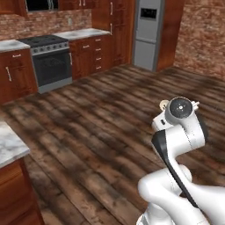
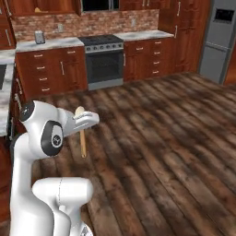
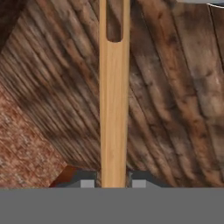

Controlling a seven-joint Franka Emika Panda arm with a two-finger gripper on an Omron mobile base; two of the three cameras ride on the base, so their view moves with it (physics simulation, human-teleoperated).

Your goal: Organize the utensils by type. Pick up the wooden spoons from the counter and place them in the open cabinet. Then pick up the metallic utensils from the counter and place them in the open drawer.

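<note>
White marble counter [image 1: 9,147] at left, dark plank floor [image 1: 101,123] beyond.

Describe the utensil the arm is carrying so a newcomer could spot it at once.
Start at the white arm over the dark plank floor, in front of the stove. At its end effector hangs a wooden spoon, clamped between the fingers. It is the one pale tan thing against white robot and dark boards, and its handle has a long slot.
</note>
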